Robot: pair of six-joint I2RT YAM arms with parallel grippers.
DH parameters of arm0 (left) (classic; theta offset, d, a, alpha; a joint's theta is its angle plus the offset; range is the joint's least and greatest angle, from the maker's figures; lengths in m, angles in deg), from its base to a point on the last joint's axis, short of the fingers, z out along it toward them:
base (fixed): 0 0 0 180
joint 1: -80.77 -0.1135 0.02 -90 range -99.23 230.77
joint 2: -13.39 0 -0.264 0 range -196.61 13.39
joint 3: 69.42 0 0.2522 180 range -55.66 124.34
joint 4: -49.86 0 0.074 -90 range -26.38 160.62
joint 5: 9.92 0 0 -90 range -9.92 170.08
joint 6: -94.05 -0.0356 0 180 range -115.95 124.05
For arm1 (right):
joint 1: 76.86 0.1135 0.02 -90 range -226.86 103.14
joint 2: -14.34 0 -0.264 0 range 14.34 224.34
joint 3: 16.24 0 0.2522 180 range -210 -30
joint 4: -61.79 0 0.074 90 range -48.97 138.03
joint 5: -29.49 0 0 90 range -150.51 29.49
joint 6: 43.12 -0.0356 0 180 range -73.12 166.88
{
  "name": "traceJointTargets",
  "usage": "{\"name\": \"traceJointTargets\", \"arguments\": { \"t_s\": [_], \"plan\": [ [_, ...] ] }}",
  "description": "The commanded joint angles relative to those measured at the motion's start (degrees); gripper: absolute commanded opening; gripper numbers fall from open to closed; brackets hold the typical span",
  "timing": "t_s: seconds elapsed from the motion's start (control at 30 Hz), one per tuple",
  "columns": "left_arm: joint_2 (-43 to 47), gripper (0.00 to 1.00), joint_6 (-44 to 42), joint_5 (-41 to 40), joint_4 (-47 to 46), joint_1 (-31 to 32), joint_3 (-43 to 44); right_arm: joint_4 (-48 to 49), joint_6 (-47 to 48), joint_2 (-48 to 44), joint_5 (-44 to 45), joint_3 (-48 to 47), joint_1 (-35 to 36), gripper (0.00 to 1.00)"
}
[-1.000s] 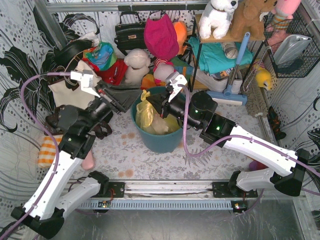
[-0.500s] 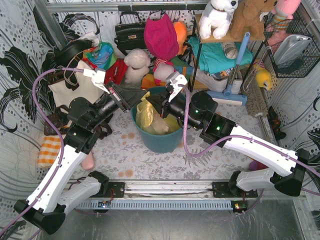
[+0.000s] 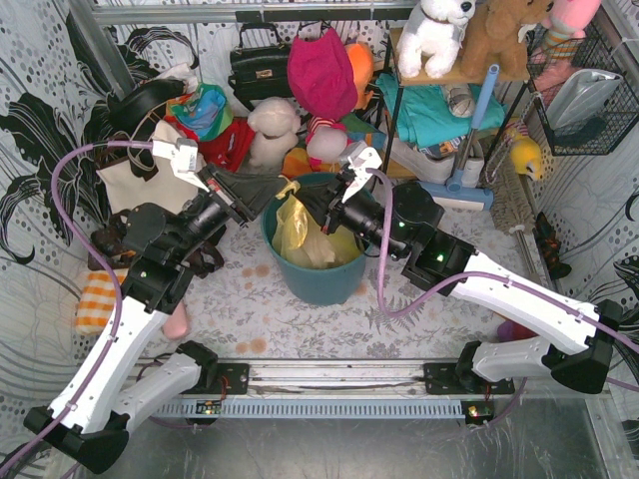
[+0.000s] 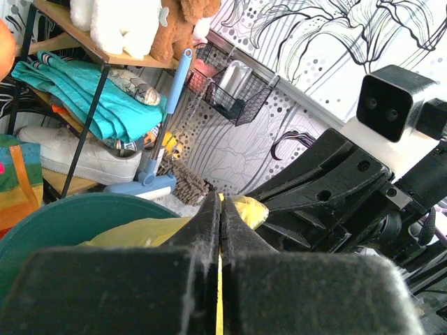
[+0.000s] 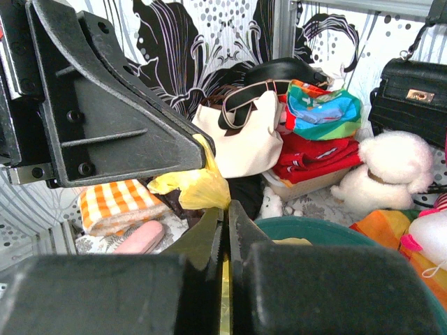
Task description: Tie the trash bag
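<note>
Trash bag (image 3: 298, 228) sits inside the teal bin (image 3: 308, 282) at the middle of your surface (image 3: 245, 304), with its loose yellow top drawn up above the rim. On your left, the cream tote bag (image 3: 130, 185) lies well behind the arm, and the left gripper (image 3: 276, 190) reaches in over the bin's near-left rim. Its jaws are pressed together on a strip of the yellow film: the left wrist view shows a thin yellow line running down the seam between them, and a crumpled yellow tuft poking out just past the tips. To the right of that, the right gripper (image 3: 309, 198) comes in from the opposite side over the bin's mouth. Its tips almost meet the left ones. Its jaws are likewise clamped on the plastic; in the right wrist view you see yellow caught in the seam and a bunched tuft standing up between the two sets of tips. Both grips are on the bag's upper edge, above the bin.
</note>
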Motion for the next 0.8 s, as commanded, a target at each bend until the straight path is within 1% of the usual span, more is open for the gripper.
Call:
{"name": "traceJointTargets", "arguments": {
  "t_s": [0.0, 0.03, 0.07, 0.13, 0.2, 0.27, 0.33, 0.43, 0.47, 0.6, 0.67, 0.77],
  "plan": [
    [0.2, 0.0, 1.4, -0.7, -10.0, -0.1, 2.8, -0.3, -0.9, -1.2, 1.0, 1.3, 0.0, 0.0],
    [-0.3, 0.0, 2.0, -0.4, -10.1, -0.1, 2.8, -0.3, -0.9, -1.3, 1.0, 1.3, 0.0, 0.0],
    [-0.5, 0.02, 2.4, -0.1, -10.0, -0.1, 2.8, -0.2, -0.9, -1.4, 1.1, 1.3, 0.0, 0.0],
    [-0.6, 0.22, 1.7, 0.3, -8.7, 0.0, 2.5, -0.1, -1.0, -1.5, 1.1, 1.4, 0.0, 0.0],
    [0.2, 0.39, 0.7, -0.3, -5.8, -0.1, 2.3, 0.0, -1.0, -1.6, 1.1, 1.4, 0.0, 0.0],
    [1.0, 0.53, -0.4, -2.1, -1.3, 0.0, 2.8, 0.1, -1.0, -1.7, 1.1, 1.4, 0.0, 0.0],
    [1.6, 0.62, -0.8, -2.9, 2.5, -0.1, 3.4, 0.1, -1.0, -1.7, 1.0, 1.4, 0.0, 0.0],
    [1.9, 0.69, 1.1, -2.1, 5.8, 0.0, 4.0, 0.2, -0.9, -1.7, 0.8, 1.2, 0.0, 0.0],
    [1.8, 0.7, 2.1, -1.4, 6.4, 0.0, 4.2, 0.1, -1.0, -1.6, 0.8, 1.1, 0.0, 0.0],
    [1.4, 0.71, 5.4, 1.3, 7.4, -0.1, 3.9, 0.0, -1.2, -1.5, 0.6, 1.0, 0.0, 0.0],
    [1.2, 0.72, 6.0, 2.8, 7.0, -0.1, 3.3, 0.0, -1.3, -1.5, 0.6, 1.0, 0.0, 0.0],
    [0.8, 0.72, 6.2, 2.9, 6.5, 0.0, 2.7, 0.1, -1.3, -1.5, 0.4, 0.9, 0.0, 0.0]
  ]
}}
